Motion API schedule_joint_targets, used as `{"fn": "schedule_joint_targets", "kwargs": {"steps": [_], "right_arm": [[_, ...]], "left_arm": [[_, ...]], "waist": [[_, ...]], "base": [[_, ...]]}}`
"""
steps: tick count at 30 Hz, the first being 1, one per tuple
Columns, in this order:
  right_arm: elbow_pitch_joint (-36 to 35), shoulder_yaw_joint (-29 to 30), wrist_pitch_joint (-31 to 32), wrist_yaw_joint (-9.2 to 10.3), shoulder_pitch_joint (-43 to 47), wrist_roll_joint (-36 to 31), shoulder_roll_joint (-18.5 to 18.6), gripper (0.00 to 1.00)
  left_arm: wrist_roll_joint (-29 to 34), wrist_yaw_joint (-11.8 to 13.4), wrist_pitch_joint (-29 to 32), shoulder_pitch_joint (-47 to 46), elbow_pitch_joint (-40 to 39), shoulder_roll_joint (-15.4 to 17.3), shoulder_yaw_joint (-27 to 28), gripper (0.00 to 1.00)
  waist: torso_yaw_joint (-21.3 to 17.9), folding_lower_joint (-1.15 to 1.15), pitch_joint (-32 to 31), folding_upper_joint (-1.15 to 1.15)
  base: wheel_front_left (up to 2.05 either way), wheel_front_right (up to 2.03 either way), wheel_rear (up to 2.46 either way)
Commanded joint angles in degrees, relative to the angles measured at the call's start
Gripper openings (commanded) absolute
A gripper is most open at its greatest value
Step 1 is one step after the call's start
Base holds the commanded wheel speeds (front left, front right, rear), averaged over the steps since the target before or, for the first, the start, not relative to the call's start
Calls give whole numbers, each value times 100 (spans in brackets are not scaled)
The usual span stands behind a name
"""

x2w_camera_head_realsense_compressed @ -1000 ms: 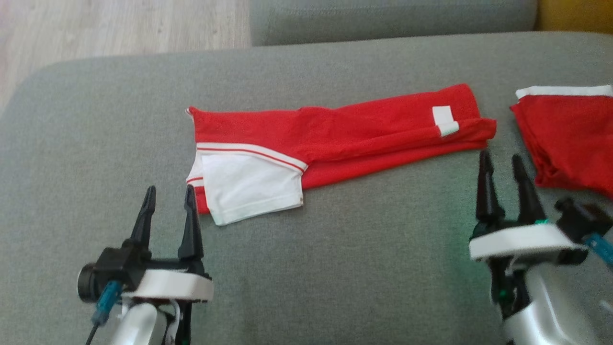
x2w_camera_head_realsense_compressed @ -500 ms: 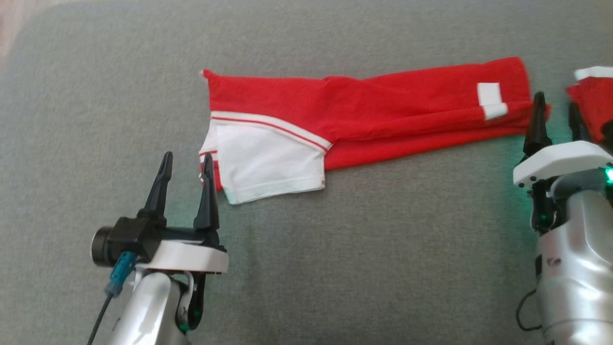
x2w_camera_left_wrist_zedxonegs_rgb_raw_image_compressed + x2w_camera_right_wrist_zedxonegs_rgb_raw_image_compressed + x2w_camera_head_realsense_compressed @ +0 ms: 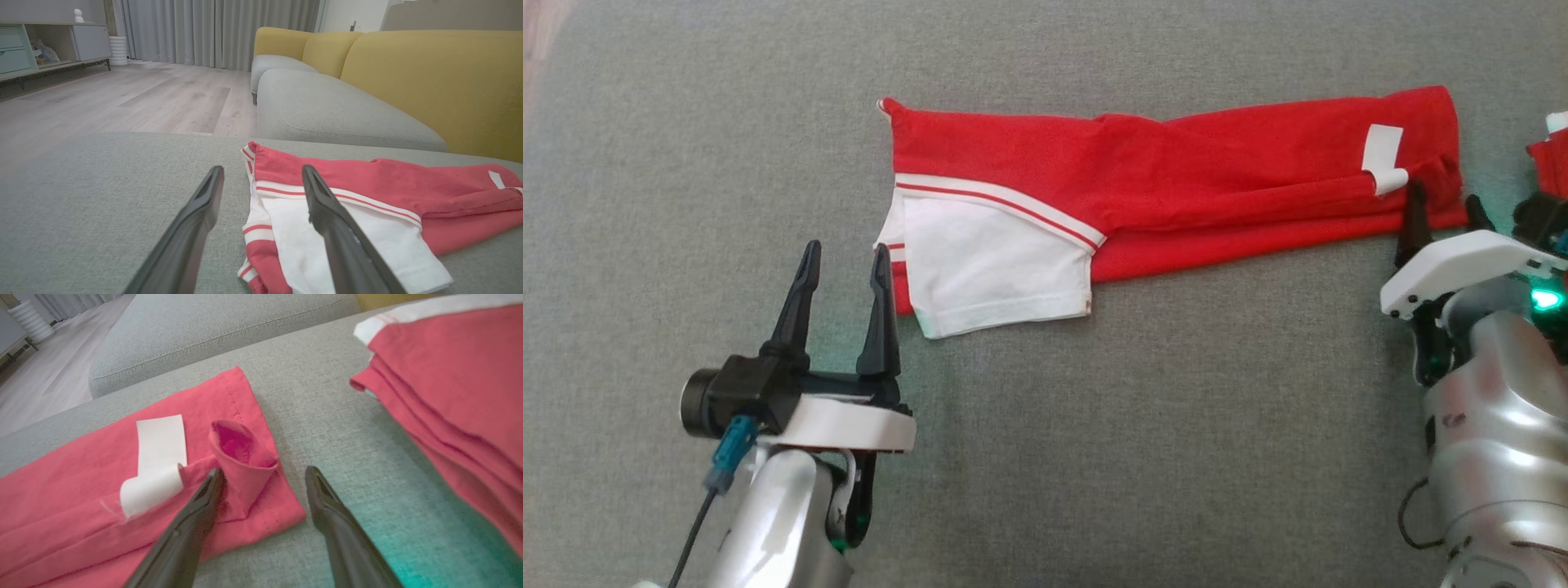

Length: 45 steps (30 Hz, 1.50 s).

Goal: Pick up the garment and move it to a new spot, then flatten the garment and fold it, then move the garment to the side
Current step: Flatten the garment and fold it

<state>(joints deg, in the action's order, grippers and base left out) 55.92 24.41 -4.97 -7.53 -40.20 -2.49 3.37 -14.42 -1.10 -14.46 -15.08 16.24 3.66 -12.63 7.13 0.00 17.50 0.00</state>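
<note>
Both pincers stand with fingers apart, the left with nothing between them, the right with the garment's right end between them. The grey cushion (image 3: 1094, 457) lies bare behind the left pincer (image 3: 845, 247) and the right pincer (image 3: 1444, 193), across the stretch between them, and on the left pincer's outer side. In the left wrist view the cushion's far edge lies ahead of the left pincer, with the floor (image 3: 122, 94) beyond it and a yellow backrest (image 3: 429, 81) off to the right. Room is tighter on the right pincer's outer side: a red pile (image 3: 449, 375) lies near, with a strip of bare cushion between it and the garment.

The garment (image 3: 1176, 180) lies flat on the cushion, a long red band reaching from ahead of one pincer to the other. Its left end shows a white sleeve (image 3: 996, 269) with striped trim, just ahead of the left pincer's right finger. Its right end carries a white label (image 3: 1382, 155), curled at the bottom, just left of the right pincer. A red fold stands up there as a small open cone at the left fingertip.

Whether that fingertip touches the cone cannot be told. The pile is cut off by the frame edge. In the head view the right pincer's own mount hides much of its fingers.
</note>
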Motion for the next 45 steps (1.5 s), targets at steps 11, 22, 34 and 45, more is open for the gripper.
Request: {"fn": "schedule_joint_targets", "kwargs": {"steps": [11,22,34,45], "right_arm": [[-61,-60,-747,4,-145,-239,43,0],[-796,41,-888,4,416,96,333,0],[-1700,-1008,-525,4,543,726,25,0],[-1895,-2992,-346,4,675,1982,-47,0]], "left_arm": [[155,-70,-53,-54,-71,-12,421,100],[184,-129,-53,162,-96,-48,533,100],[186,-126,-53,313,-206,-68,569,100],[177,-134,-53,308,-234,-73,465,100]], "waist": [[-188,0,-316,0],[-312,0,-827,0],[-85,0,-1271,0],[484,0,-1478,0]], "base": [[0,0,0],[0,0,0],[0,0,0],[0,0,0]]}}
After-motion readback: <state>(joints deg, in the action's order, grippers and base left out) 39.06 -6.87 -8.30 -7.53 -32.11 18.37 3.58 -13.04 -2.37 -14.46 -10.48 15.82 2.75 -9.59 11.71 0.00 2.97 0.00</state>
